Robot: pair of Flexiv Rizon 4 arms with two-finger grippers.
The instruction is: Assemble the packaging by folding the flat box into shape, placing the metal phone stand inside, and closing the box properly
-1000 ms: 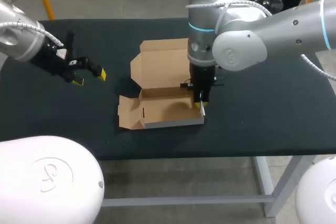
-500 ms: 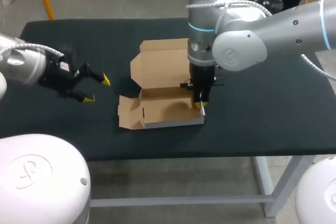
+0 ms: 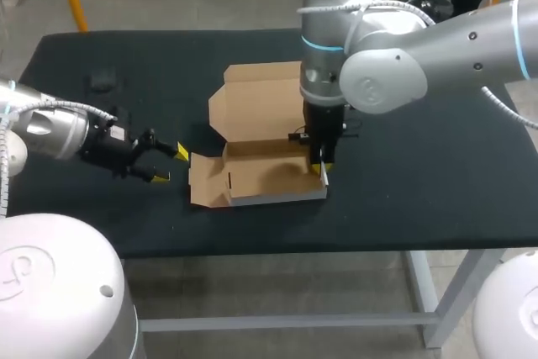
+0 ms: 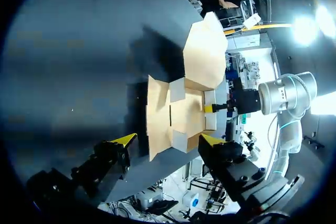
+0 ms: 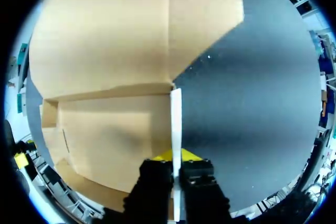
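The brown cardboard box (image 3: 262, 176) lies half formed at the table's middle, its lid (image 3: 256, 107) flat behind it and its left flap (image 3: 202, 179) spread outward. My right gripper (image 3: 321, 166) stands upright at the box's right end. Its fingers are shut on the white-edged side wall (image 5: 176, 124), as the right wrist view shows at the gripper (image 5: 176, 157). My left gripper (image 3: 171, 164) is open, low over the table, just left of the flap. In the left wrist view the box (image 4: 181, 114) lies ahead of the gripper (image 4: 169, 140). A small dark object (image 3: 102, 80), perhaps the stand, lies at the far left.
The black table (image 3: 420, 174) has bare cloth to the right of the box and along its front edge. My right arm's large body rises over the box's right half and hides part of the lid.
My left arm has swung from the far left toward the box's left flap, coming nearer the front edge, and its fingers have drawn somewhat closer. The right arm and box have not moved.
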